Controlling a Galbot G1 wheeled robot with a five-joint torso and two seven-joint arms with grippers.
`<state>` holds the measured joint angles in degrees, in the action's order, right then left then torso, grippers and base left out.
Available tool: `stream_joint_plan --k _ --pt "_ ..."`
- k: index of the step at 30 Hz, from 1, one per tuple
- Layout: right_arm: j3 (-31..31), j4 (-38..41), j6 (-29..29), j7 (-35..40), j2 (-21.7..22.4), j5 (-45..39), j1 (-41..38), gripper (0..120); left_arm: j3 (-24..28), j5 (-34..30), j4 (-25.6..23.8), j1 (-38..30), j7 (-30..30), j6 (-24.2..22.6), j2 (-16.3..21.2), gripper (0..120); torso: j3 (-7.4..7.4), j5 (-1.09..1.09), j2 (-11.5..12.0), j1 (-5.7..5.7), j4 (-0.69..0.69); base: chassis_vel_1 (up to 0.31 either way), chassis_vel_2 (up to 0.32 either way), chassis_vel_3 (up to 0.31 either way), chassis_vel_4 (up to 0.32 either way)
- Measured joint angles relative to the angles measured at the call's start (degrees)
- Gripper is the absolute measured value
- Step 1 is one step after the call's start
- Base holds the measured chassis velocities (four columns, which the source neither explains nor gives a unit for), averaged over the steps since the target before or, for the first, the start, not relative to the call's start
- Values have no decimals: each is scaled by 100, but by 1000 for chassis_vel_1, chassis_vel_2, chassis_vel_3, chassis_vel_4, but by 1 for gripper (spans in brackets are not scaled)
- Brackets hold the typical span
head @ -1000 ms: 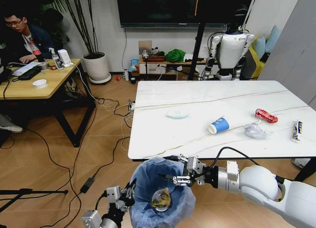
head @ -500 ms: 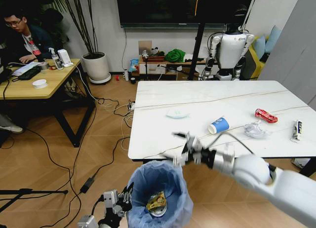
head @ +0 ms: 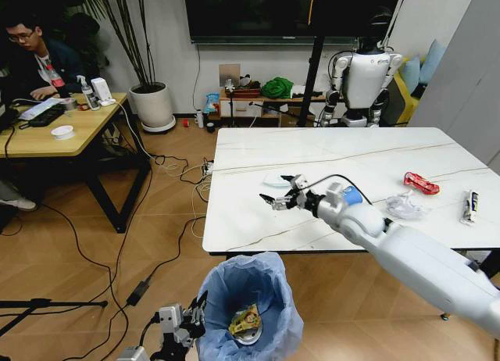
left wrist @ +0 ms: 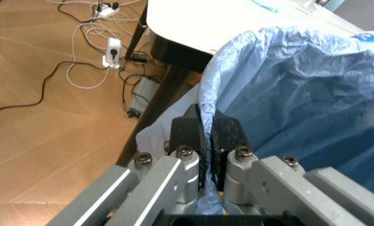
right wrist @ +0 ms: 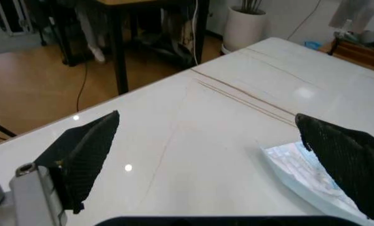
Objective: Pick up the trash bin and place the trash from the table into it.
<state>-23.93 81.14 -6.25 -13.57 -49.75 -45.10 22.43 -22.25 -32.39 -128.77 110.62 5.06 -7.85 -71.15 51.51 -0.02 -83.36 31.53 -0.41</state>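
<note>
Left tool clamped on the bin's blue bag rim, low at the table edge. Yellow packet lies inside the bin. Right tool spread open over the table, a face mask just beyond it. Cup, film, red wrapper and sachet lie farther out along the right arm's side.

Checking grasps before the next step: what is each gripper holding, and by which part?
The left gripper pinches the trash bin by its bag-lined rim. The right gripper is open above the table, holding nothing.
</note>
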Motion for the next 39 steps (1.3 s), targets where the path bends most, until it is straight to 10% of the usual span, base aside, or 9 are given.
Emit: stream_joint_plan --k 39 --pt "21 -3227 158 -994 -1372 1274 -947 93 -267 -192 -153 149 24 17 265 0 -1 2 0 -1 -2 0 0 0 0"
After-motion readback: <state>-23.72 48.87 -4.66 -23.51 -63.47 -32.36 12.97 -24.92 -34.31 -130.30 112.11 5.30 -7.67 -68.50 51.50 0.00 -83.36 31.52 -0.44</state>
